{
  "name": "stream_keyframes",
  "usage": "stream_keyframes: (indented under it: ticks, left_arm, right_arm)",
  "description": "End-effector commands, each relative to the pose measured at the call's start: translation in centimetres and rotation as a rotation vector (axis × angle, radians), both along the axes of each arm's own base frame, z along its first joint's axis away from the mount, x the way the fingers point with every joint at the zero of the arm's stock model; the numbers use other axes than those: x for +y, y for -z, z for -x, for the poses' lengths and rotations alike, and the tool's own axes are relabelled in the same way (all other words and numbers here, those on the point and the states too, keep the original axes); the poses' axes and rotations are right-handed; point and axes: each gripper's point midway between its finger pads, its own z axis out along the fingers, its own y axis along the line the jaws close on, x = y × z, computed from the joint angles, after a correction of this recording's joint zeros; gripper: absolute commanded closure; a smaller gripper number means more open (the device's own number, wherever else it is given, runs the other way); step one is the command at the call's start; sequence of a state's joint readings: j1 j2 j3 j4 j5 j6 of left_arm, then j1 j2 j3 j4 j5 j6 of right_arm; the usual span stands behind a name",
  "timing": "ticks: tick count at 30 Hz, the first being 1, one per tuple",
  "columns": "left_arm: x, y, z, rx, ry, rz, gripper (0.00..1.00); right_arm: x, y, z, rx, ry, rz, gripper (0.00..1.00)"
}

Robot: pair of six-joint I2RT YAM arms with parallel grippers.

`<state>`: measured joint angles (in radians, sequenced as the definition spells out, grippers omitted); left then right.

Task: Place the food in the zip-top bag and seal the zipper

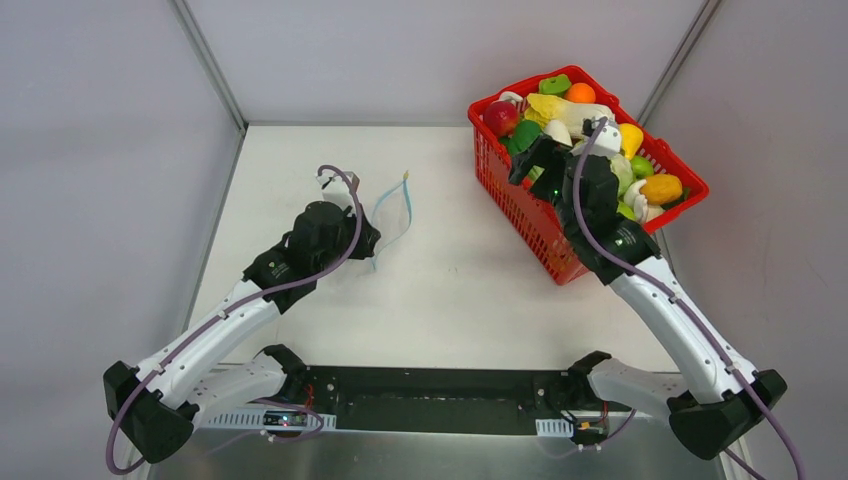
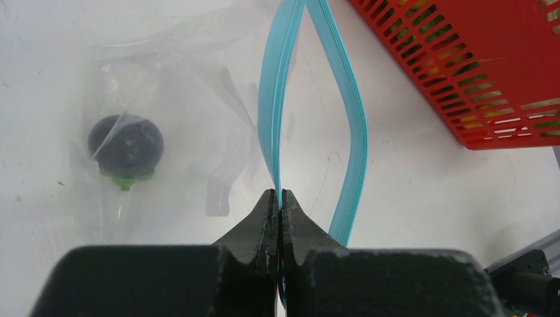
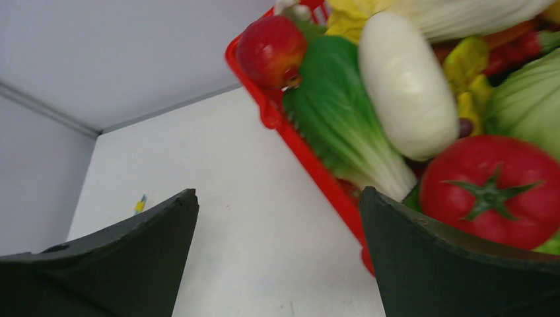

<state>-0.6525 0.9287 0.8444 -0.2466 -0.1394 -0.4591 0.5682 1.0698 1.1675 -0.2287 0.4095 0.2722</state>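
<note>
**Left wrist view.** The left end effector (image 2: 280, 193) is clenched. Its two black fingers are pressed together on one lip of the thin teal-blue zipper strip (image 2: 272, 99) of the clear crinkly plastic zip-top bag (image 2: 178, 72). The strip's second lip bows away to the right and passes just beside the right-hand finger, so the bag's mouth stands parted. Inside the bag, seen through the film, rests a dark purple ball (image 2: 125, 146) with a small green base, well apart from the gripped lip.

**Top view.** The bag hangs from the left end effector over the white worktop (image 1: 450, 280), on the left arm's side. The red mesh plastic basket (image 1: 525, 215) stands at the far right, heaped with toy fruits and vegetables. The right arm reaches over the basket's left part.

**Right wrist view.** The right end effector (image 3: 279, 198) is released, with its fingers wide apart and nothing between them.
- A glossy red tomato (image 3: 492, 191) with a green star-shaped calyx sits just behind the right-hand finger.
- An oblong white radish (image 3: 406, 86) lies beyond the tomato.
- The radish rests against a green leafy vegetable with a pale stalk (image 3: 337, 112).
- At the basket's corner sits a round red fruit (image 3: 272, 51), possibly an apple; the blur prevents certainty.
</note>
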Motion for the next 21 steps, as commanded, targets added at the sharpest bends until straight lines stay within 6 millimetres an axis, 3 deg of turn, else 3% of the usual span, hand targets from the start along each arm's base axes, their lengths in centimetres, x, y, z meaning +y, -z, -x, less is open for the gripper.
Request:
stream_keyframes:
  ticks: [1,6,10,14,21]
  left_arm:
    - [-0.1,-0.9,-0.4,-0.034,0.007,0.02,1.0]
    - [-0.2,-0.9,-0.3,-0.038,0.016,0.018,1.0]
    - [-0.4,-1.0,-0.3,-0.039,0.026,0.017,1.0]
    - [-0.4,-0.9,-0.3,-0.036,0.031,0.015,1.0]
    - [-0.6,-0.9,-0.3,-0.037,0.038,0.015,1.0]
  right_arm:
    - [-6.2,-2.5,-0.2,-0.056,0.229,0.131,0.04]
    - [-10.5,-0.2,-0.6,0.056,0.346,0.141,0.04]
    - [-12.2,1.5,-0.9,0.121,0.353,0.064,0.08]
    - [-13.2,2.8,-1.0,0.168,0.359,0.027,0.1]
    - [-12.8,4.6,-1.5,0.226,0.314,-0.022,0.08]
